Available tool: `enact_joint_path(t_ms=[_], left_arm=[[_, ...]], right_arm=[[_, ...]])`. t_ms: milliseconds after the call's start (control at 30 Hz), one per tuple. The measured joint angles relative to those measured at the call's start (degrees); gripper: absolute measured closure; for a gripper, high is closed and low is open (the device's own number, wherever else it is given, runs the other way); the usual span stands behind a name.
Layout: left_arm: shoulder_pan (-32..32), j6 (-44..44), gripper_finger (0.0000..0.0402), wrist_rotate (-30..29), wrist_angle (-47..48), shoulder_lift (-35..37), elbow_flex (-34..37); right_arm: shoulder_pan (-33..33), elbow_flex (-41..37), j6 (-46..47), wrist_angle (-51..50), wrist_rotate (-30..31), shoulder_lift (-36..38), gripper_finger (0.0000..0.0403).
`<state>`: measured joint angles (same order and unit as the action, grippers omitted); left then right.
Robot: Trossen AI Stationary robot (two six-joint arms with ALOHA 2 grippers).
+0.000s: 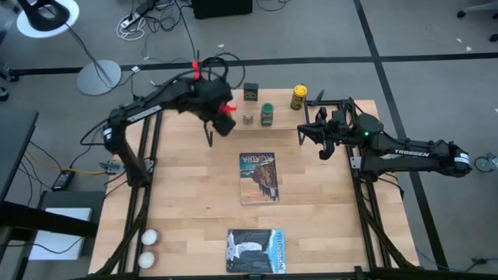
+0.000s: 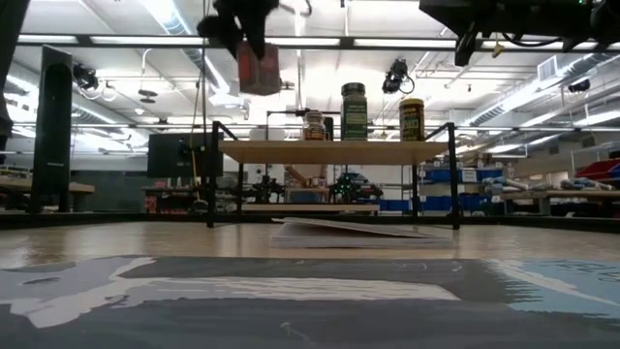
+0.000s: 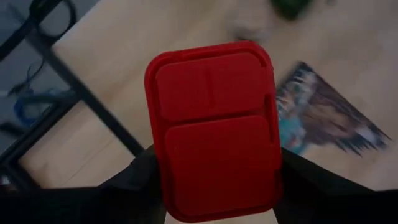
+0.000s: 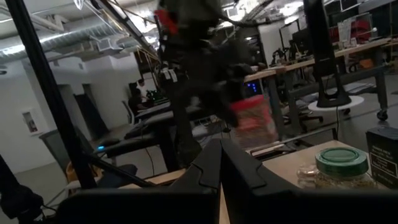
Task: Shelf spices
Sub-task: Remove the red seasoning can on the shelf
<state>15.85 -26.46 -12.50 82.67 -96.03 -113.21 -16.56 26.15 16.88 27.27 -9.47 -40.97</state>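
Red tin (image 3: 212,130) held in left tool (image 1: 222,117), raised above the shelf's (image 2: 334,151) left end. Dark tin (image 1: 250,92), pale jar (image 1: 247,119), green jar (image 1: 267,114), yellow-lidded jar (image 1: 299,97) already shelved; only the red one left. Right tool (image 1: 324,142) shut, empty, beside the shelf. Magazines (image 1: 258,177) lie on the surface, clear of the path.

left claw (image 1: 226,117) raised gripping, right claw (image 1: 313,134) closed
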Motion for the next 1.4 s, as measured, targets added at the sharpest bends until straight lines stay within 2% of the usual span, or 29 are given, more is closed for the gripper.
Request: enact_joint_path(t_ms=[300,400,567,833,1000,1267,1400], left_arm=[[-17.64,4.92,0.0193,-3.12,1.2,1.13,1.26],[-22.5,3.66,0.0193,-4.92,2.28,1.03,5.75],[-27.51,0.37,0.0193,-7.42,2.02,1.05,17.17],[-29.02,-0.95,0.0193,-5.98,-2.21,1.46,33.37],[-29.06,-0.62,0.0193,-4.13,-10.38,4.41,41.24],[-29.04,-0.09,0.0193,-2.87,-14.6,8.82,49.54],[-28.99,0.91,0.0193,-1.6,-18.06,10.18,53.36]], right_arm=[[0.05,0.0,0.02,-0.11,-0.24,0.0,0.0396],[0.05,0.0,0.02,-0.09,-0.24,0.0,0.0396],[0.05,0.0,0.07,-0.07,-0.24,0.0,0.0396],[0.05,0.01,2.42,-0.03,-0.24,-0.01,0.0396],[0.05,0.02,3.08,0.02,-0.55,-0.02,0.0396],[0.05,0.02,3.12,0.16,-0.72,-0.02,0.0396],[0.05,0.02,5.95,0.24,-0.72,-0.01,0.0396]])
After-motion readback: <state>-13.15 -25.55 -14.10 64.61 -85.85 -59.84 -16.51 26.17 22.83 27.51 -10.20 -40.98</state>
